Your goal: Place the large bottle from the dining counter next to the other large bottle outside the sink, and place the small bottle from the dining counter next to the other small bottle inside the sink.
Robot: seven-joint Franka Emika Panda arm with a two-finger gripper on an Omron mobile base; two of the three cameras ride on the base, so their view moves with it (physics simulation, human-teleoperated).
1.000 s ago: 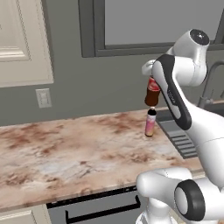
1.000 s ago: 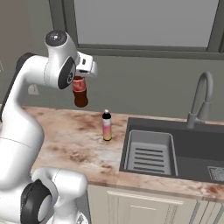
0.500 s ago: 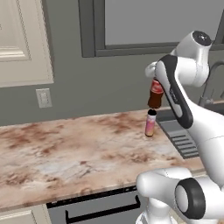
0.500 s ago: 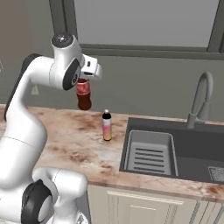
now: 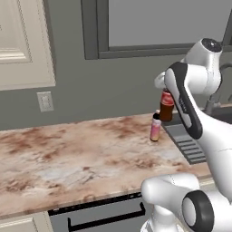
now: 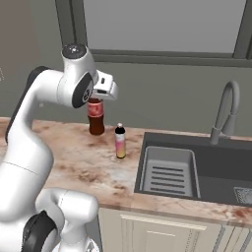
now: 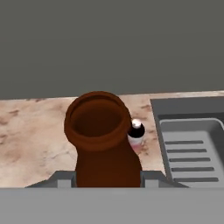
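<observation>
Wall outlet (image 5: 45,101); window frame (image 6: 162,55)

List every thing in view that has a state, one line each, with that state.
Brown bottle: upright, gripped by the claw, base well above the countertop, left of the pink bottle.
Pink bottle: upright on the countertop, outside the sink, free.
Claw: closed on the brown bottle.
Sink: holds a ribbed tray.
Faucet: no water running.

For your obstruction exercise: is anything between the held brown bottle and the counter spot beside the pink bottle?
Nothing visible. The brown bottle, held in the gripper, hangs over bare counter just left of the pink bottle.
</observation>
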